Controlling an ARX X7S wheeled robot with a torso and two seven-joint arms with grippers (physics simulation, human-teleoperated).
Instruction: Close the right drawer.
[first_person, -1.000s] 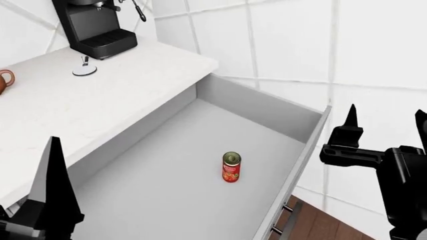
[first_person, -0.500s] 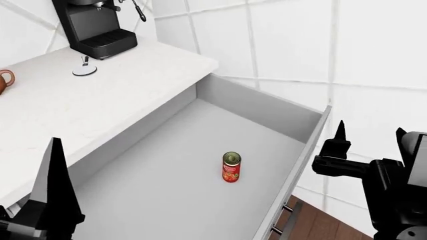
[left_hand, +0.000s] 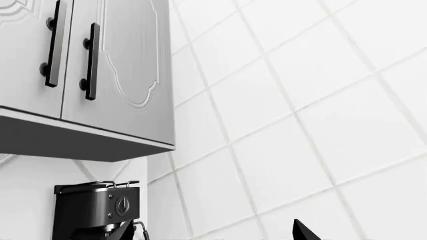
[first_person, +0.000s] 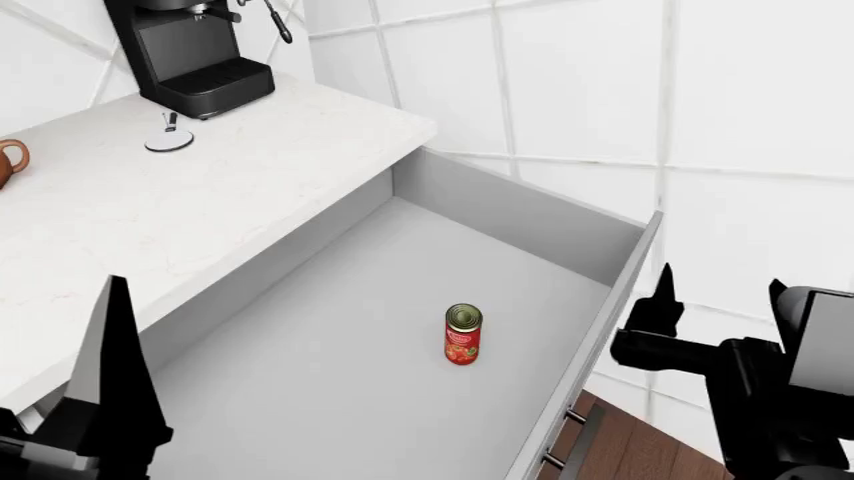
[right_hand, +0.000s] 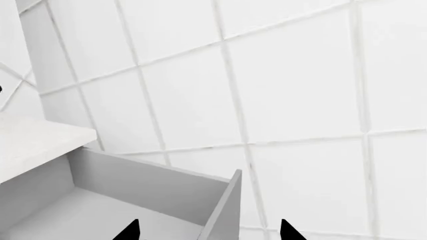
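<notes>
The right drawer (first_person: 360, 330) stands pulled far out from under the counter, pale grey inside, with a red can (first_person: 462, 334) upright on its floor. Its front panel (first_person: 601, 320) runs along the right, and part of the black bar handle (first_person: 566, 438) shows below it. My right gripper (first_person: 721, 285) is open just outside that front panel, level with its top edge. In the right wrist view the gripper (right_hand: 208, 231) is outside the front panel's edge (right_hand: 223, 210), both fingertips beyond it. My left gripper (first_person: 94, 440) sits low by the counter's front and is open (left_hand: 213, 235), facing the wall.
A white counter (first_person: 200, 190) carries a black coffee machine (first_person: 187, 50), a small white disc (first_person: 170, 140) and a brown mug (first_person: 11, 160). White tiled wall rises behind the drawer. Wooden floor (first_person: 641, 440) shows below the handle. Upper cabinet doors (left_hand: 127, 65) hang above the coffee machine (left_hand: 97, 210).
My right gripper has come down and leftward, closer to the drawer's front panel. The drawer, the can and my left arm have stayed put.
</notes>
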